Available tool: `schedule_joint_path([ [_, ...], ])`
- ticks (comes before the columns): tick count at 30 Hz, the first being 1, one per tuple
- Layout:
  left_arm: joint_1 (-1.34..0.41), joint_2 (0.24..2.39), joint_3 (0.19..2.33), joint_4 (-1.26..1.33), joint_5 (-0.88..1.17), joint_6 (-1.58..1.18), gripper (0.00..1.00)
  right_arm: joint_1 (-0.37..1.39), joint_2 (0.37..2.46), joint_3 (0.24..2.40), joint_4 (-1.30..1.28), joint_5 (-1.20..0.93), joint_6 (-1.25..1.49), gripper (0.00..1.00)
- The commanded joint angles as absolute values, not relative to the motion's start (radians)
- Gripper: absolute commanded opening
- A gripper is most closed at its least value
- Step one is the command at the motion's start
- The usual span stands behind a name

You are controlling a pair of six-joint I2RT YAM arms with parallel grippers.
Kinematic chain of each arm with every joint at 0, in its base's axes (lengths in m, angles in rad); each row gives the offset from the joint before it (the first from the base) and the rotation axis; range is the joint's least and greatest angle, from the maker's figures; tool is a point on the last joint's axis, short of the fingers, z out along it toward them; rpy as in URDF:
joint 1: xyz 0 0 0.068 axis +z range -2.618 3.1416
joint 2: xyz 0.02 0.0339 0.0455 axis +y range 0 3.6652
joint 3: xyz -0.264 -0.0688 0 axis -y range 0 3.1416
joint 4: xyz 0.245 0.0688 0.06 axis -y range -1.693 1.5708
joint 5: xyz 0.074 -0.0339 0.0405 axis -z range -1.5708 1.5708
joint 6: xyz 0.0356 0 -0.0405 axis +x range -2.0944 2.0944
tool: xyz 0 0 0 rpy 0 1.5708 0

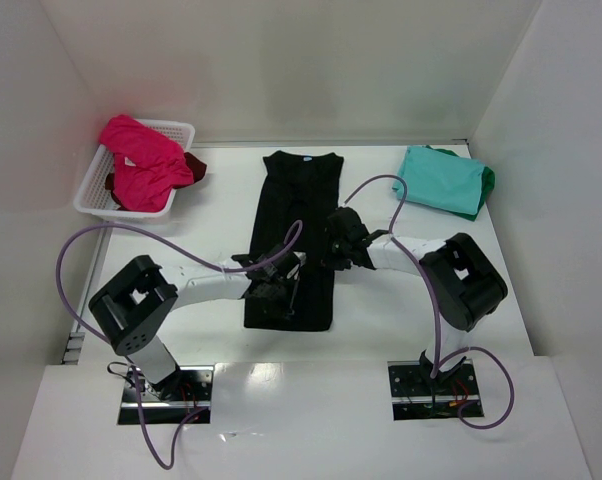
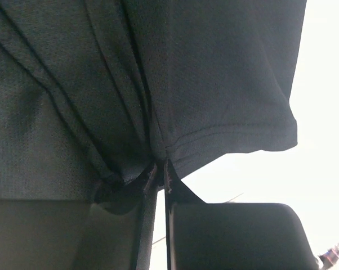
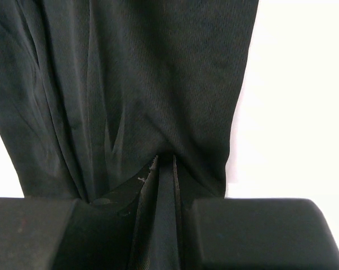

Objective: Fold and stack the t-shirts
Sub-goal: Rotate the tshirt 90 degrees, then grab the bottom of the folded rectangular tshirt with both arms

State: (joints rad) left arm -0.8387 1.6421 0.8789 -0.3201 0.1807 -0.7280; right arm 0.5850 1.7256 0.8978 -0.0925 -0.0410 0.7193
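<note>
Left gripper (image 2: 159, 170) and right gripper (image 3: 167, 164) pinch black t-shirt (image 1: 296, 190) edges.

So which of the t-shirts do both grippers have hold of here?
The black t-shirt, spread lengthwise mid-table, with the left gripper and right gripper pinched on its cloth. The teal t-shirt lies folded far right; the pink t-shirt sits in the basket.

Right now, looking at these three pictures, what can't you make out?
Top view: the dark red shirt is mostly hidden under the pink shirt.
Top view: the green shirt shows only an edge under the teal shirt.
Top view: the neck label on the black shirt is too small to read.
Wrist views: the black shirt fills most of both, hiding the other shirts.
</note>
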Motion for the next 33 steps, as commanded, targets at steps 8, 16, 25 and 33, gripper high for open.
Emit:
schedule_joint_path([
  [8,-0.848,1.704,0.904,-0.302,0.319,-0.663,0.12,0.592,1.721,0.92,-0.081,0.012,0.704,0.23],
  [16,-0.848,1.598,0.998,-0.397,0.215,-0.635,0.51,0.592,1.573,0.91,-0.16,0.032,0.713,0.41],
  [25,-0.802,1.19,1.022,-0.463,-0.053,-0.705,1.0,0.583,1.157,0.669,-0.298,0.055,0.831,1.0],
  [33,-0.663,1.057,0.787,-0.446,0.002,-0.819,1.0,0.615,0.989,0.417,-0.247,-0.071,1.0,1.0],
])
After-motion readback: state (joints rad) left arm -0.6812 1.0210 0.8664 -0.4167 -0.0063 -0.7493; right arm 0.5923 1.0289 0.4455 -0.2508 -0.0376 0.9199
